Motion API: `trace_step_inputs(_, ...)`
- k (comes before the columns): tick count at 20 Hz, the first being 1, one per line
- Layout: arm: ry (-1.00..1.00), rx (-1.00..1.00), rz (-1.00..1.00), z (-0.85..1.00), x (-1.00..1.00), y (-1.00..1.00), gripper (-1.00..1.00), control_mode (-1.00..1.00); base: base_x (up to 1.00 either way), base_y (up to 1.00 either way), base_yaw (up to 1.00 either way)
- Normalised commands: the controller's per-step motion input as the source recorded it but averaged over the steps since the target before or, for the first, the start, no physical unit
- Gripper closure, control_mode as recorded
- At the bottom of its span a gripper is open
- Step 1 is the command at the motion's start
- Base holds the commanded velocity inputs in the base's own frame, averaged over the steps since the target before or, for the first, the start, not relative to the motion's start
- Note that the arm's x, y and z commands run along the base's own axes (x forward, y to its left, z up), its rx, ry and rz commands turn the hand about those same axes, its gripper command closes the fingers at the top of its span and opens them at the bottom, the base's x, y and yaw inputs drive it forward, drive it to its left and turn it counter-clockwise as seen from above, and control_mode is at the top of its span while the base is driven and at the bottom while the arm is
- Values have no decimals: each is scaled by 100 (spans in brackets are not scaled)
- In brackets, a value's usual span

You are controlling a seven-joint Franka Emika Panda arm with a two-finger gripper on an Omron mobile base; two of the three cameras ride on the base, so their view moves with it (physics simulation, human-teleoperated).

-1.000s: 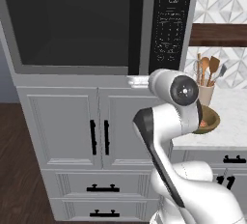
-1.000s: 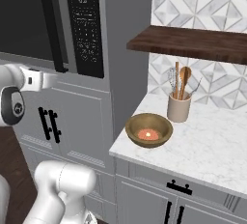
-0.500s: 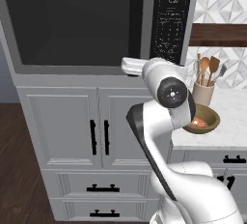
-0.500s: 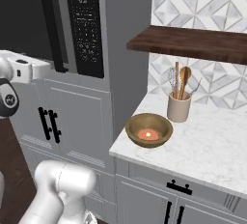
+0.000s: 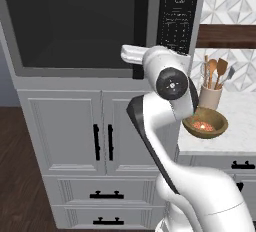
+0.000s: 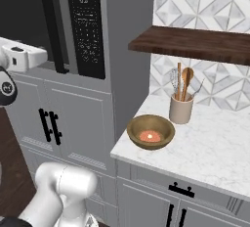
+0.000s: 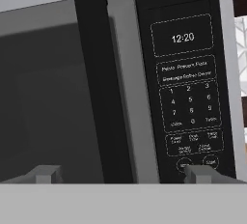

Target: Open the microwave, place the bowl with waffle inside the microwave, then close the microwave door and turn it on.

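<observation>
Gripper (image 7: pixel 123 174) spread wide open, holding nothing, touching nothing. Faces the shut microwave door (image 7: pixel 53 97), fingertips (image 7: pixel 44 173) straddling its black handle (image 7: pixel 103 88).

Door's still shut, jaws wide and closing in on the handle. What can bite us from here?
1. In the hand view one fingertip sits before the button panel, so a stray press seems possible.
2. The open gripper may miss the handle strip.
3. The swinging microwave door could hit the arm.

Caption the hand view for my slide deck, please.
Open gripper faces the closed microwave door, its black handle strip between the fingertips, display reading 12:20.
</observation>
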Motion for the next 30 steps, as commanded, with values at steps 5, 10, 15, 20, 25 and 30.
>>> trace_step_inputs(5,10,-1,0,10,29,0,-100,-100,0,0,0)
trace_step_inputs(10,9,-6,0,-4,62,0,-100,-100,0,0,0)
trace_step_inputs(15,10,-6,0,-11,56,0,-100,-100,0,0,0)
trace_step_inputs(20,7,-5,0,-7,24,0,-100,-100,0,0,0)
trace_step_inputs(25,4,-5,0,-27,30,0,-100,-100,0,0,0)
trace_step_inputs(30,0,-4,0,-31,33,1,-100,-100,0,0,0)
